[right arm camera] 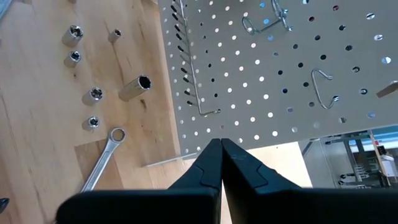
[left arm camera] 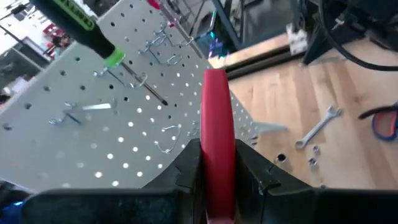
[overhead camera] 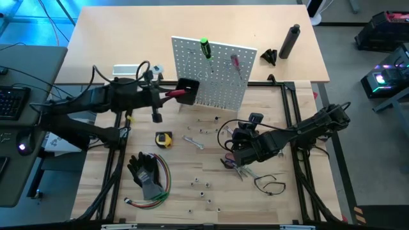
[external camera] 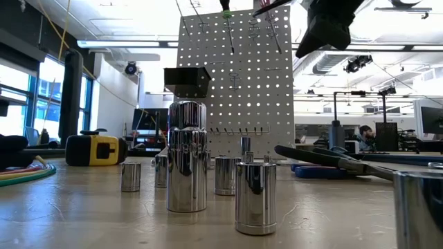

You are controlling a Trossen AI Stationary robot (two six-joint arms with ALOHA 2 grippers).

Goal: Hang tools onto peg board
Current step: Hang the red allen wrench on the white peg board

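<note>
The white peg board [overhead camera: 214, 76] stands upright at the table's far middle, with a black bin [overhead camera: 188, 89] on its front. A green-handled screwdriver [overhead camera: 205, 48] and a red-handled one [overhead camera: 235, 62] hang on it. My left gripper [overhead camera: 167, 94] is just left of the bin, shut on a red-handled tool [left arm camera: 216, 112]. My right gripper [overhead camera: 239, 137] hovers shut and empty in front of the board, above the table; its fingertips show in the right wrist view [right arm camera: 221, 143]. A yellow tape measure [overhead camera: 164, 138], a silver wrench [overhead camera: 193, 142], scissors [overhead camera: 233, 165] and a black loop [overhead camera: 271, 186] lie on the table. My left gripper pinches the red handle [left arm camera: 216, 158] between its two fingers. The fingers come level from the table's left. The handle's rounded free end [left arm camera: 216, 78] sticks out ahead of them toward the peg board. The tool is lifted clear of the table; the gripper hides its other end.
Several small metal sockets [overhead camera: 204, 185] are scattered on the near table. Black gloves [overhead camera: 146, 172] and a bundle of coloured wires [overhead camera: 156, 191] lie near left. A black bottle [overhead camera: 289, 41] stands beyond the board at far right. Empty hooks [left arm camera: 168, 140] stick out of the board.
</note>
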